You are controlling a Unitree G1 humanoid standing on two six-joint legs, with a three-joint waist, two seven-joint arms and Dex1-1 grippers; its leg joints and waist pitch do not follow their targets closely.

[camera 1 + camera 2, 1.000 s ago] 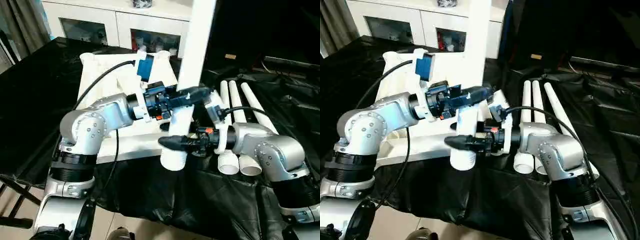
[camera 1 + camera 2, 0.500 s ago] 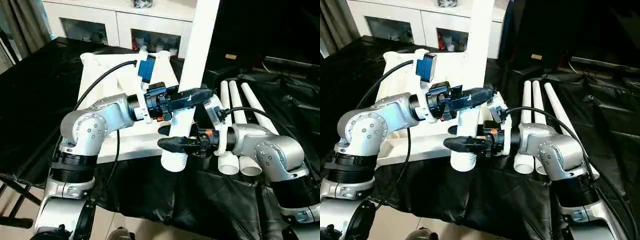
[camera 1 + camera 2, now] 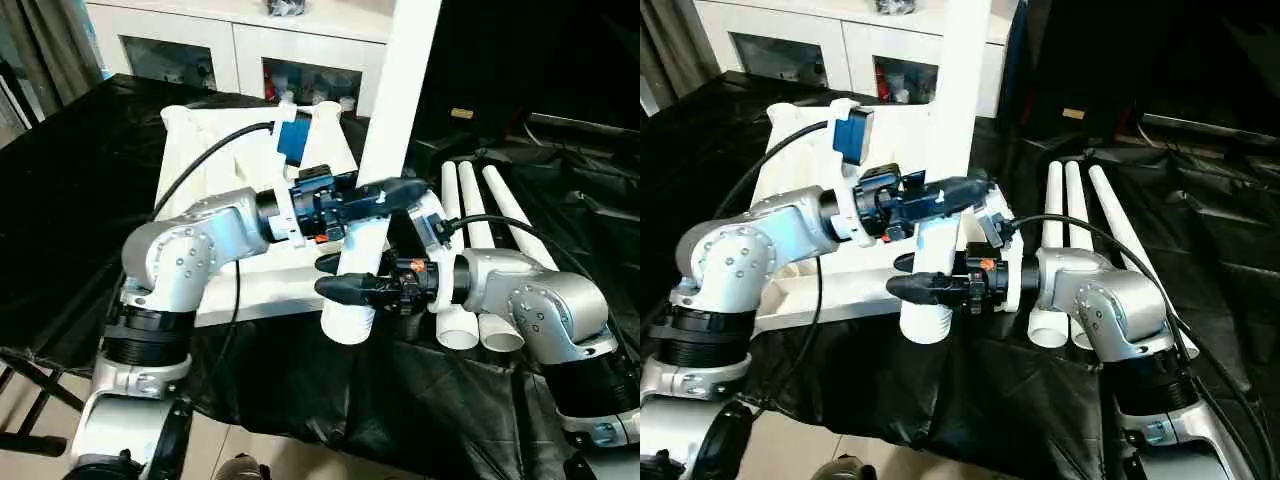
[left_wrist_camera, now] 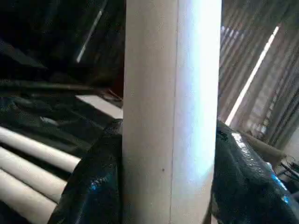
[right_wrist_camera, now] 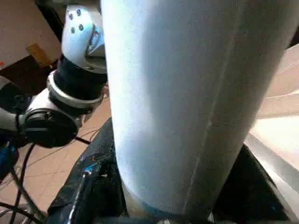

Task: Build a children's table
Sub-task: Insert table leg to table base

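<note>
One white table leg (image 3: 400, 90) stands nearly upright, its wide lower end (image 3: 348, 318) hanging just past the near edge of the tabletop (image 3: 215, 150). My left gripper (image 3: 405, 190) is closed around the leg at mid-height. Below it my right gripper (image 3: 322, 274) clasps the leg near the bottom. In the left wrist view black fingers (image 4: 93, 182) press both sides of the leg (image 4: 170, 116). The right wrist view shows the same: fingers (image 5: 88, 186) hug the leg (image 5: 177, 93). The white tabletop lies underside up, with round sockets at its far corners.
Three more white legs (image 3: 470, 215) lie side by side on the black sheet to the right. A white glass-door cabinet (image 3: 230, 50) stands behind the table. The table's near edge drops to the tiled floor (image 3: 30, 400).
My right gripper's fingers have closed in around the lower part of the leg. The leg's top has leaned slightly to the right. The left arm has barely moved.
</note>
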